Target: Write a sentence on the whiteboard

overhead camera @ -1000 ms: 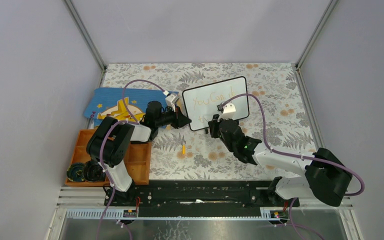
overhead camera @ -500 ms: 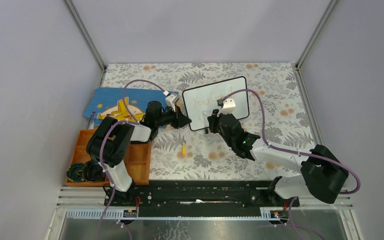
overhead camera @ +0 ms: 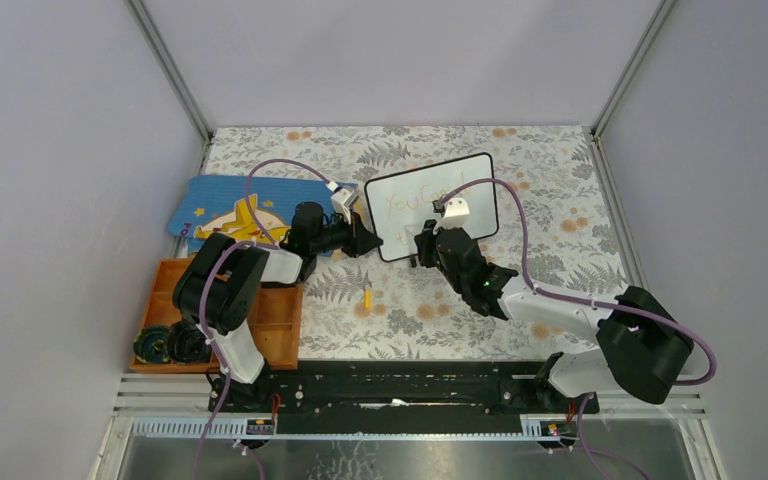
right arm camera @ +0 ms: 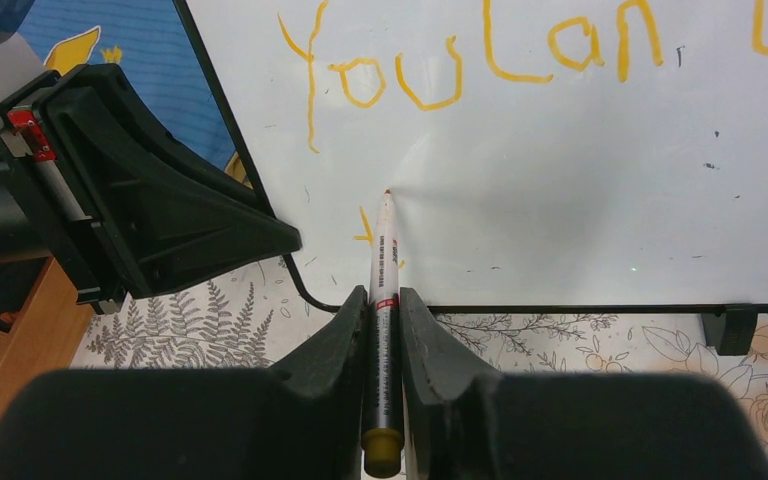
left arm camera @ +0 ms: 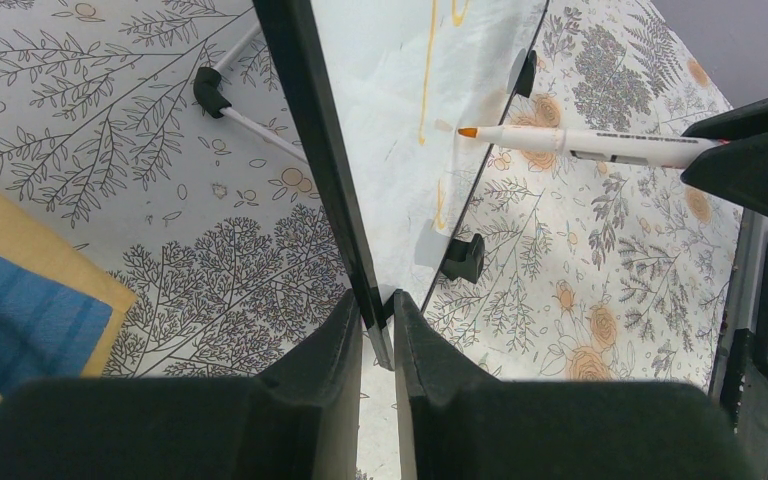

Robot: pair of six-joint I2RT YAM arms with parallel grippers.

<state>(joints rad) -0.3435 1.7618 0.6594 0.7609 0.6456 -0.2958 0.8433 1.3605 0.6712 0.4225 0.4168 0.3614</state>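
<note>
The whiteboard (overhead camera: 405, 225) stands mid-table, its left edge pinched in the left gripper (left arm camera: 378, 310), while the right gripper (right arm camera: 384, 300) clamps an orange marker (right arm camera: 384, 250), whose tip is at or just off the surface below the sentence (right arm camera: 480, 60), which reads "You Can" before the frame cuts it off.

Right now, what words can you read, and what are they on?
"You Can": orange writing on the whiteboard; the next word is cut off.
Orange mark below it: unreadable.
Print on the marker: too small to read.
</note>
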